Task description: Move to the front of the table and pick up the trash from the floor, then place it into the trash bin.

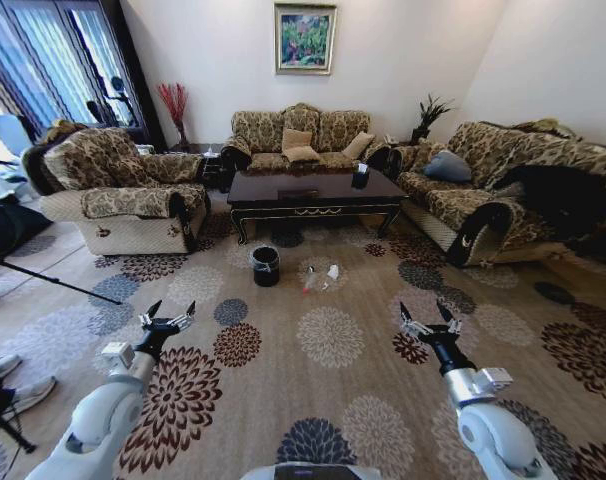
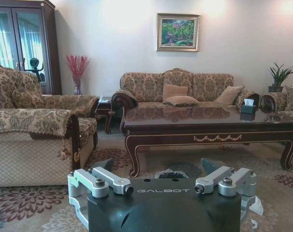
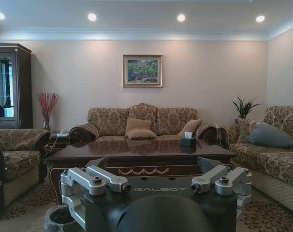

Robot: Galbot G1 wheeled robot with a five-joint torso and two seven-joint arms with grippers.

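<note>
I judge the bottle (image 1: 310,281) light and slippery, best gripped mid-body. Left end effector (image 1: 170,321) and right end effector (image 1: 429,322) hover spread apart, empty.

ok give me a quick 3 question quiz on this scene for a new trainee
1. True or false: the trash lies on the floor in front of the table.
2. Which side of the trash is the bin on, in the head view?
A. left
B. right
C. behind the table
3. Fill in: both the left gripper and the right gripper have their jaws ____.

Key: 1 true; 2 A; 3 open
</note>
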